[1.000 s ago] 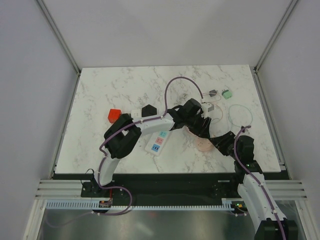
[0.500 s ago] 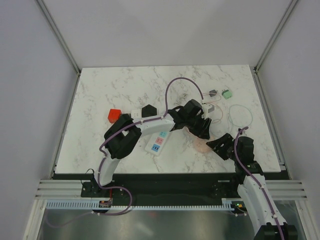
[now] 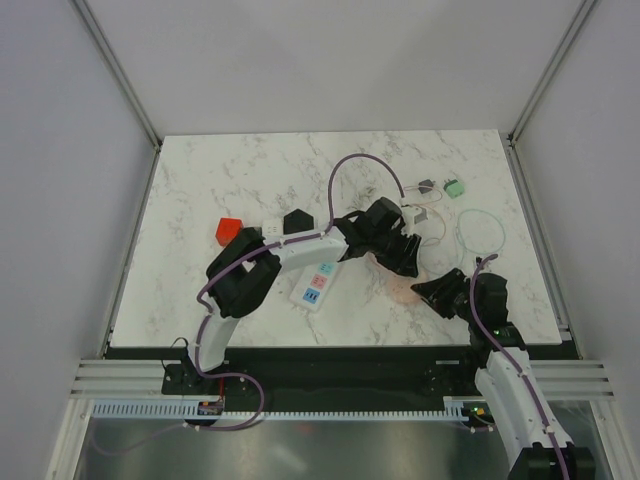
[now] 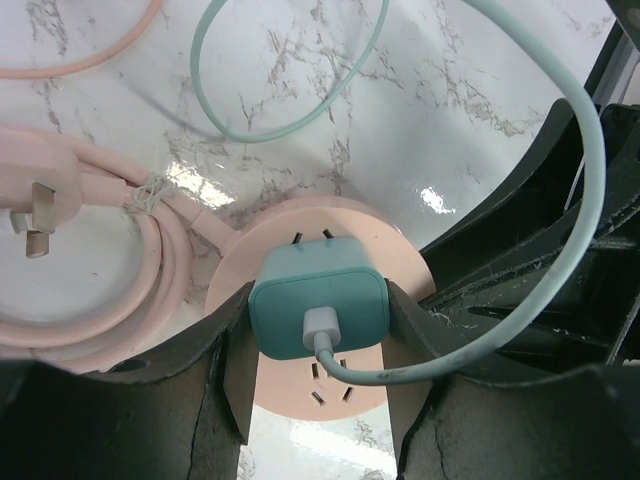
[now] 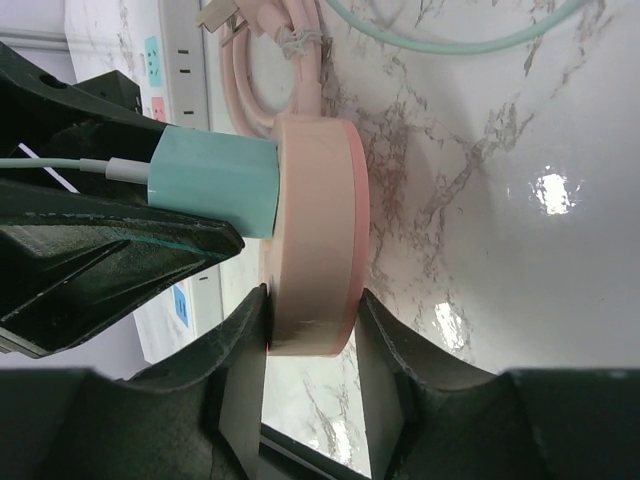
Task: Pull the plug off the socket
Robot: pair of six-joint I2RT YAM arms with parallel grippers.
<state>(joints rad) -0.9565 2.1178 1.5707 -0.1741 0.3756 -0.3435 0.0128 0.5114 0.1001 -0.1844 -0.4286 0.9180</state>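
right gripper [image 5: 312, 300]: closest to the bases, comes in from the right with one finger on each flat side of the pink round socket [image 5: 318, 200], so it's pinching the disc by its edge
pink round socket: held up off the marble table [image 3: 250, 170], a bit right of centre, just past the right gripper
teal plug [image 4: 320, 300]: plugged into the socket's face; in the right wrist view its body sits flush against the pink with no gap I can make out
left gripper [image 4: 318, 340]: reaches across from the left, jaws narrow and clamped on both sides of the teal plug
teal cable [image 4: 590, 200]: runs out of the plug's back and loops off to the right
pink cord [image 4: 150, 250]: coiled just beside the socket
white power strip [image 3: 315, 285]: lies left of the socket, partly under the left arm
red block [image 3: 229, 230]: further back on the left
black block [image 3: 295, 218]: near the red one, to its right
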